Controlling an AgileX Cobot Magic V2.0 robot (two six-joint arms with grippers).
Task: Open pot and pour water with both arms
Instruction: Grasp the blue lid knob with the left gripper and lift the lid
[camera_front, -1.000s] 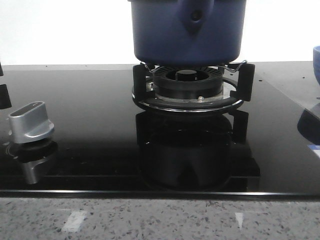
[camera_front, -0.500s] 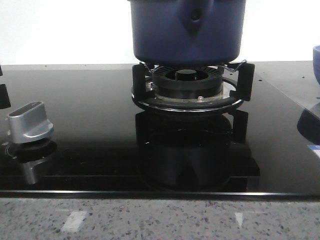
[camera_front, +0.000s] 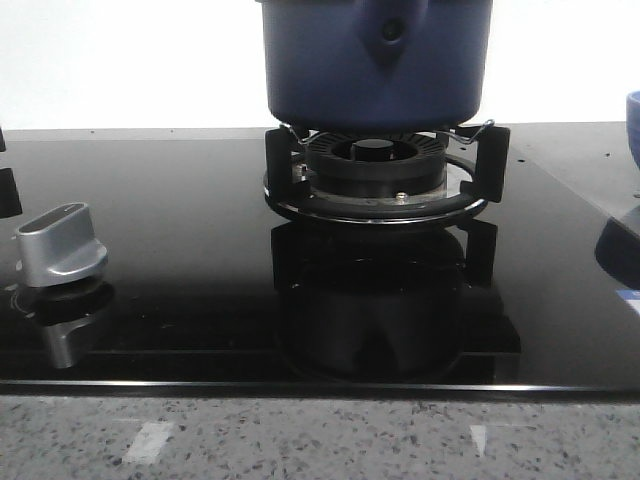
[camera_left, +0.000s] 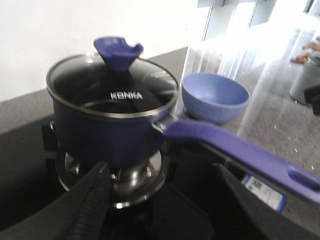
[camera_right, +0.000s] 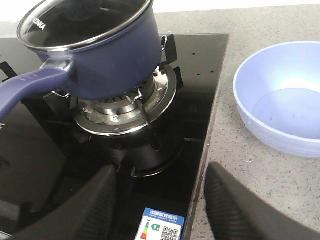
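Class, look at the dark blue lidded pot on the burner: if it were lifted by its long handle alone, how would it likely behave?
The pot looks rigid, so no flexing. Its handle sticks far out to one side, so the body would probably sag and feel nose-heavy. The glass lid seems only to rest on the rim, so tilting could let it slide off.

One pot (camera_front: 375, 60) with one glass lid (camera_left: 112, 85), one bowl (camera_right: 282, 97), one burner (camera_front: 378, 175), one silver knob (camera_front: 60, 245), and perhaps one label (camera_right: 164, 225).
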